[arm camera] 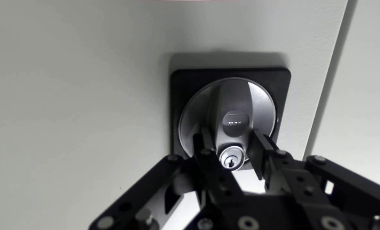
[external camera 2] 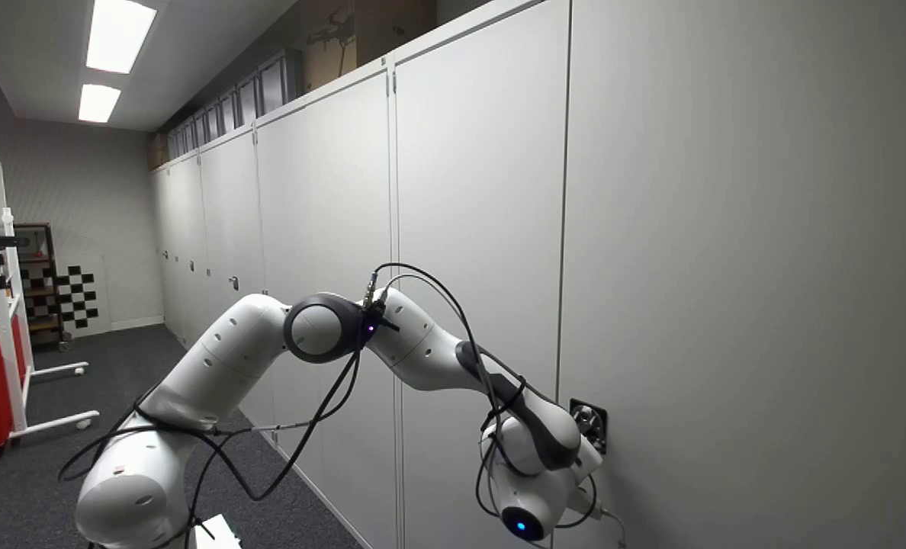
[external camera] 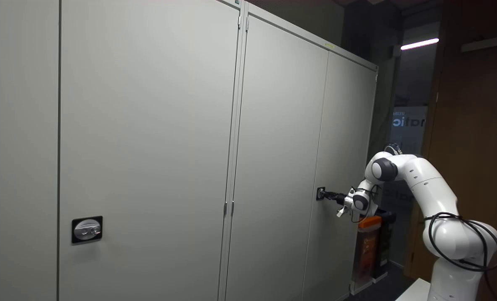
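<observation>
Against a tall grey cabinet, a white robot arm stood bent, its tip at a round metal handle. The handle sat in a black plate on a door, just beside the seam between two doors. The gripper was clenched on the handle — its dark fingers on either side of the raised ridge, next to the lock.

Taking hold looked done. The ridge ran along the seam, whereas a second handle, on the nearer cabinet, lay crosswise; the gripped one was probably in a turned position. Still undone, it seemed: the door looked closed, level with its neighbour, and the handle had not been let go.

Some parts were hard to make out. Within the wrist view, the fingers were so dark that the exact contact was uncertain. In an exterior view, the arm's wrist hid the gripper and part of the handle. The nearer cabinet was cut off by the frame — and lettering on an orange bin was too blurred to read.
</observation>
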Available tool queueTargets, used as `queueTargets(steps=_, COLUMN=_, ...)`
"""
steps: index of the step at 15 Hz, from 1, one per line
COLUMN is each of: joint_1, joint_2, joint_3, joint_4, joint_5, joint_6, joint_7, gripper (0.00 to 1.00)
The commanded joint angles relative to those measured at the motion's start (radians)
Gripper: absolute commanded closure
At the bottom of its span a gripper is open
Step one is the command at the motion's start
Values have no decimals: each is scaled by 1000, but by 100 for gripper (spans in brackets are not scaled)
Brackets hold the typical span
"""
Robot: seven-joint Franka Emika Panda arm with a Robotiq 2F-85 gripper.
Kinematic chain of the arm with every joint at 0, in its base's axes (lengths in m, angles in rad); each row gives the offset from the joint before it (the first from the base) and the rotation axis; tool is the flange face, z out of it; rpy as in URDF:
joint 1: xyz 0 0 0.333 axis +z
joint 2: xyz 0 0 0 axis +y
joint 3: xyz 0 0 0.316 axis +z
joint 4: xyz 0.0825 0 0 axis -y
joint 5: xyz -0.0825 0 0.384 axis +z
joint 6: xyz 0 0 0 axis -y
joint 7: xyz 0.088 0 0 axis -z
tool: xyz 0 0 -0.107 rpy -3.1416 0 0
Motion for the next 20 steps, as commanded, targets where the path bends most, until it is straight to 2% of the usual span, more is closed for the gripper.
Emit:
queueTargets(steps=1, joint_1=-32, joint_2=28, joint_3=-8, joint_4=121, joint_5=20, joint_6=-18, joint_7=-17, gripper=92)
queueTargets(steps=17, joint_1=-35, joint_2=22, joint_3=-9, joint_4=118, joint_5=2, joint_6=-18, joint_7=-69, gripper=92)
queueTargets(steps=18, joint_1=-35, joint_2=22, joint_3=-9, joint_4=116, joint_5=5, joint_6=-17, joint_7=-69, gripper=65)
queueTargets(steps=20, joint_1=-36, joint_2=19, joint_3=-8, joint_4=114, joint_5=6, joint_6=-13, joint_7=-67, gripper=40)
